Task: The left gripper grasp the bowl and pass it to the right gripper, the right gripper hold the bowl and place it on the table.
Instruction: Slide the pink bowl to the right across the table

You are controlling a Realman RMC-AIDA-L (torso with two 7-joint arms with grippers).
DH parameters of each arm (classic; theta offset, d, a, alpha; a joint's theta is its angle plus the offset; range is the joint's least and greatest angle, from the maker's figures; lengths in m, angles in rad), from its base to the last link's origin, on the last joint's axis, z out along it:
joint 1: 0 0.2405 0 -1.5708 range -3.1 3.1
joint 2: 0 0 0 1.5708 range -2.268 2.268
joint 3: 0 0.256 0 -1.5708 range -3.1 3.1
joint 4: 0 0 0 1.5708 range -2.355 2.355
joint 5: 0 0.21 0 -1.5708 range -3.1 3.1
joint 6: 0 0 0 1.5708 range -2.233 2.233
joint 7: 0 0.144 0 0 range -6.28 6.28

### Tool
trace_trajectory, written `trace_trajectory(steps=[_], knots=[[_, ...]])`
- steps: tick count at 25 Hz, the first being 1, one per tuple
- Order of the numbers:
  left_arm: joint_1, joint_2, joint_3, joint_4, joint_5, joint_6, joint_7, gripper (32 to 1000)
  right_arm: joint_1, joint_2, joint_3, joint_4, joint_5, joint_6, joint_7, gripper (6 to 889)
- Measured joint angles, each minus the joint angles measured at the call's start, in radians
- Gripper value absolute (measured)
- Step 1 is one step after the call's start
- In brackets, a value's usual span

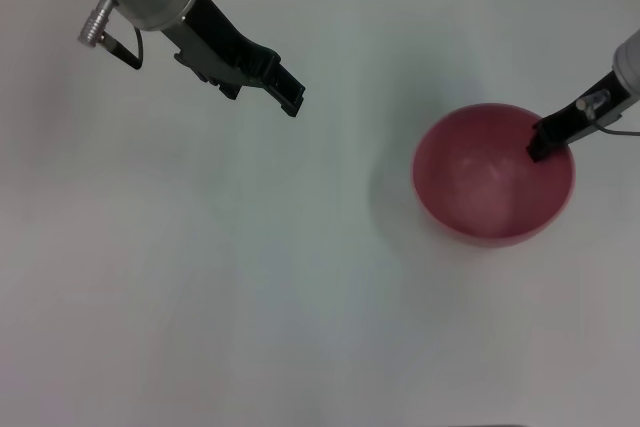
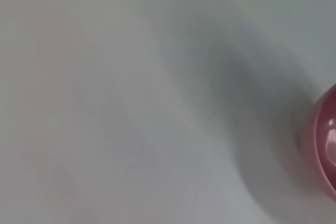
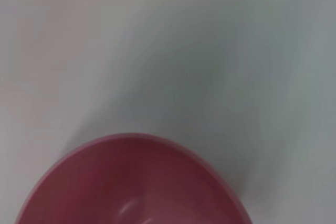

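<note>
white and bare, the table [image 1: 250, 297] fills nearly all you see, and just above it you have one bowl [image 1: 493, 187], pink and upright, at the robot's right side. count two tools. the left tool [image 1: 290, 95] hangs above the table at the far left, well apart from the bowl, with nothing between its fingers; you cannot tell from this angle how far they are parted. the right tool [image 1: 540, 147] reaches down from the right edge and sits at the bowl's far right rim, its tip overlapping the rim (whether it is clamped on the rim or merely over it, you cannot tell).

only the head view shows you either tool. the left wrist view gives you blurred table and a sliver of the bowl [image 2: 325, 140] cut off at the picture's edge. the right wrist view looks down into the bowl [image 3: 131, 182] from close by, with its nearer part cut off.
</note>
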Motion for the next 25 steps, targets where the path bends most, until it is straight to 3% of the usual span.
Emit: trace_trajectory(steps=[9,18,25], knots=[[0.000,-0.0001,0.000,0.000,-0.001,-0.003,0.001,858,-0.024,0.008,0.019,0.034,0.002,0.079,0.002,60],[0.000,-0.0016,0.000,0.000,-0.003,-0.007,0.001,858,-0.026,0.009,0.027,0.044,0.003,0.091,0.002,59],[0.001,-0.0017,0.000,0.000,-0.002,-0.006,0.002,857,-0.022,0.008,0.040,0.036,0.004,0.079,0.002,107]])
